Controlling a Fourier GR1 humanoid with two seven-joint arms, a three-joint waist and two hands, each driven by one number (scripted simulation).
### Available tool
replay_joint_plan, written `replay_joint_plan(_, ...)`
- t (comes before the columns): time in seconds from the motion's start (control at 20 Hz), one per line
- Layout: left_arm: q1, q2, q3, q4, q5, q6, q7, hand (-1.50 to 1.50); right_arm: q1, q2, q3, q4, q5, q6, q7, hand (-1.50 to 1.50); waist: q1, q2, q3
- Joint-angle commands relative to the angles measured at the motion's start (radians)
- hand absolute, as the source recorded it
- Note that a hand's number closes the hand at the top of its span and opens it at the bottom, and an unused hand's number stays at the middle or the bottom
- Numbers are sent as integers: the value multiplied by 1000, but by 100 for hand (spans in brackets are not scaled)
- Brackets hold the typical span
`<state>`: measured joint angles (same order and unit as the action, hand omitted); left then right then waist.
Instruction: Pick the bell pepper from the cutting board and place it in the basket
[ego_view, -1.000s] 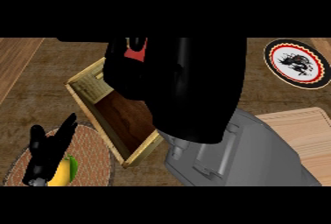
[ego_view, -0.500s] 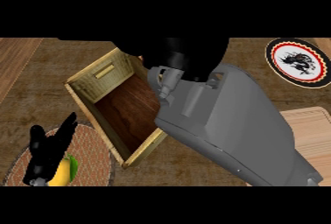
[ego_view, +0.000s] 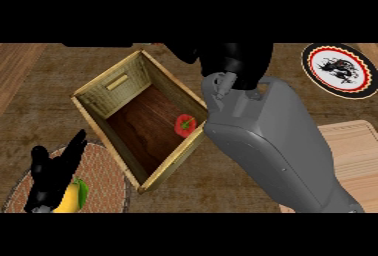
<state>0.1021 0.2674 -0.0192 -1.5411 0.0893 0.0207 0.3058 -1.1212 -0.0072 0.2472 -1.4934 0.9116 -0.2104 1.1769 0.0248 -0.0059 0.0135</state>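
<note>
A red bell pepper (ego_view: 184, 125) with a green stem lies on the wooden floor of the woven basket (ego_view: 111, 87), close to its right wall. My right hand (ego_view: 230, 61) hovers beyond the basket's far right corner, apart from the pepper and holding nothing, its fingers relaxed. Its grey forearm (ego_view: 273, 150) runs down the basket's right side. The light wooden cutting board (ego_view: 358, 160) at the right edge is partly hidden by that forearm. My left hand (ego_view: 50, 175) rests open at the lower left, fingers up.
A round woven mat (ego_view: 103, 180) lies under my left hand and carries a yellow and green fruit (ego_view: 74, 196). A black-rimmed plate (ego_view: 341, 67) with a dark picture sits at the top right. The counter is brown wood.
My right arm has swung right and away from above the basket, uncovering its inside. The pepper now lies on the basket floor, free of the hand. The left hand has stayed still.
</note>
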Motion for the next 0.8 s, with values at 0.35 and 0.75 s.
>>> replay_joint_plan(0.35,41,-27,-1,85,5,-16,19,0,146,7,51,-10,138,70,168,150,-37,0,-15)
replay_joint_plan(0.75,43,-48,11,89,-12,-1,8,0,188,7,40,-145,182,141,132,-150,-40,-1,-14)
